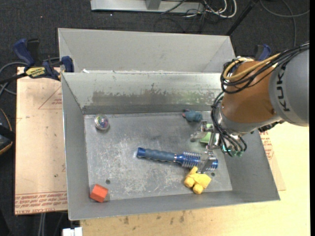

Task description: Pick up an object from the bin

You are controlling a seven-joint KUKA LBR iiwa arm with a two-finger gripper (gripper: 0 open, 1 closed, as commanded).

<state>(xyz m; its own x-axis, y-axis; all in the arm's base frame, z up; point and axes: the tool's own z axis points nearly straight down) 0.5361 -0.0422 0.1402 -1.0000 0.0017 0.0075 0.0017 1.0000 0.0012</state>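
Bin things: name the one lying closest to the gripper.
The long blue tool across the bin's middle: its ribbed right end is at the gripper. The yellow piece lies just past it; the orange cube and shiny ball sit far left.

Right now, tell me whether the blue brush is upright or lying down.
Lying down: the blue brush stretches lengthwise along the bin floor.

You're clearly set up in a robotics lab, not anybody's home: there's an industrial KUKA arm (290, 90) with a cable bundle (246, 72) looped round its wrist, reaching over a scuffed grey metal bin (147, 53), and dark carpet (34, 9) all round. Behind the bin you've got a tangle of loose cables (216, 1) and the flat metal foot of some stand (142, 3), proper test-rig stuff
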